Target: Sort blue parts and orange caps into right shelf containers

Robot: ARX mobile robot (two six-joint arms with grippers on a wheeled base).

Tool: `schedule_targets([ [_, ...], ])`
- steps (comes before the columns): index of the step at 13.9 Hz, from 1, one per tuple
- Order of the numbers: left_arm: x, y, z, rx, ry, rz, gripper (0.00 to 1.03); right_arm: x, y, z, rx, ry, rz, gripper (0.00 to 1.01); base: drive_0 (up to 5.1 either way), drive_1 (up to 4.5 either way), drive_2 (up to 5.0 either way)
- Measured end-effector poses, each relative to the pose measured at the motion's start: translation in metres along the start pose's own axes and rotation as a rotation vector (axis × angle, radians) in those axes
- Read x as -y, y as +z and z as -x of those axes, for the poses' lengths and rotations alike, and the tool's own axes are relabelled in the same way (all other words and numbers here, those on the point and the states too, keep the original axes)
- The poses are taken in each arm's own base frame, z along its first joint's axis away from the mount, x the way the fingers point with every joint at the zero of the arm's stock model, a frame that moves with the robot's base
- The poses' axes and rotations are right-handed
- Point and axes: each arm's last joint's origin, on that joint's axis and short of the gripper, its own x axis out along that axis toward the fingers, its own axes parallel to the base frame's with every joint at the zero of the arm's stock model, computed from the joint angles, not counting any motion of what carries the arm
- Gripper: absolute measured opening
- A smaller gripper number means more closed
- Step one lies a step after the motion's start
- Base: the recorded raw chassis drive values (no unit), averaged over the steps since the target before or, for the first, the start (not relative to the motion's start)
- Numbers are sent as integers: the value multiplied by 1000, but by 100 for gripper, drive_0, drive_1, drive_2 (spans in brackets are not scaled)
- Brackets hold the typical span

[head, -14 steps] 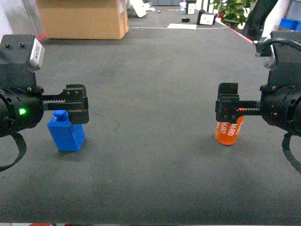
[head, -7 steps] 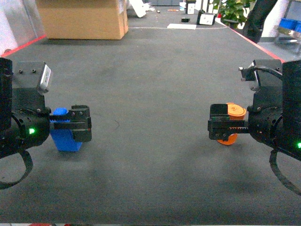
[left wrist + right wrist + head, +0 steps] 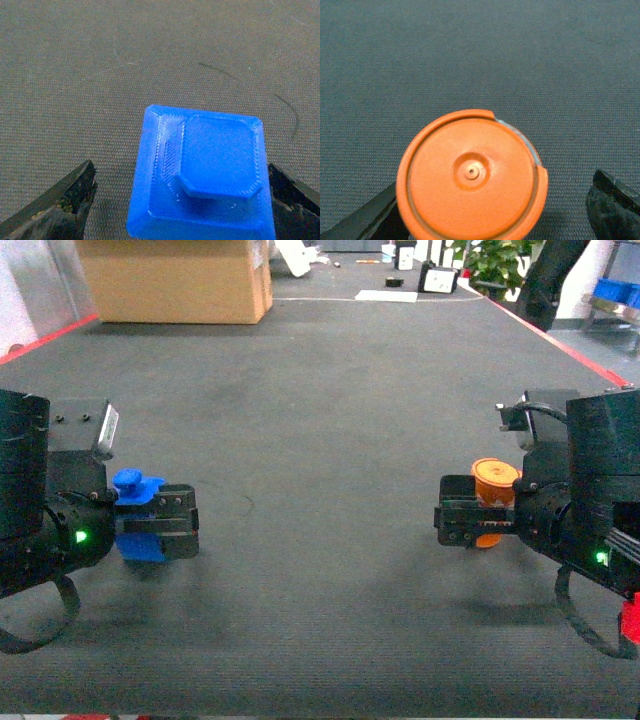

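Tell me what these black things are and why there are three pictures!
They are a robot's two arms, and each ends in a hand with two fingers. The wide picture comes from a camera on the robot's head. In it, the left hand is around a blue block, and the right hand is around an orange cap. Both things sit on a dark grey mat. The other two pictures come from small cameras on the wrists, looking straight down. One shows the block's top between two black fingers. The other shows the round cap. Both hands are open, so nothing is gripped yet.
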Motion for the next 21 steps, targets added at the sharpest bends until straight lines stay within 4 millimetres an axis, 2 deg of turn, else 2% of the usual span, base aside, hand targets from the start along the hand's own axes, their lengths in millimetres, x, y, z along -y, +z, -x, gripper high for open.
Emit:
schedule_targets([
  [1,0,-1,-1,-8,-5,8,98,0,1,-2,9,-14,-5,98,0,0,0],
  [2,-1,-3,-3,-15,-2,8,98,0,1,-4,10,-31,-5,85,0,0,0],
  [3,-1,-4,-4,-11,1,8,68,-1,-1,-4,1,-31,12,53,0,0,0],
  [4,-1,-1,-4,18,0,12,45,-3,-1,-3,8,-25,26,46,0,0,0],
  [7,1,9,12,106,20,20,44,0,11,15,81,-29,17,46,0,0,0],
  [8,5,26,38,239,54,22,44,1,31,43,196,-30,3,46,0,0,0],
  [9,10,35,109,429,145,35,44,5,46,125,400,-45,10,46,0,0,0],
  [12,13,36,164,503,188,21,44,12,38,187,465,-93,32,46,0,0,0],
  [13,14,43,187,567,186,32,44,20,38,210,511,-122,15,46,0,0,0],
  [14,15,48,203,607,175,34,44,24,39,224,538,-137,4,46,0,0,0],
  [15,16,48,207,601,154,25,44,24,38,231,556,-126,-7,46,0,0,0],
  [18,16,43,202,559,145,0,44,23,35,229,526,-115,10,46,0,0,0],
  [19,7,36,204,504,58,-46,44,31,29,231,445,-49,57,46,0,0,0],
  [21,-13,18,212,512,8,-39,44,48,17,240,440,-34,57,46,0,0,0],
])
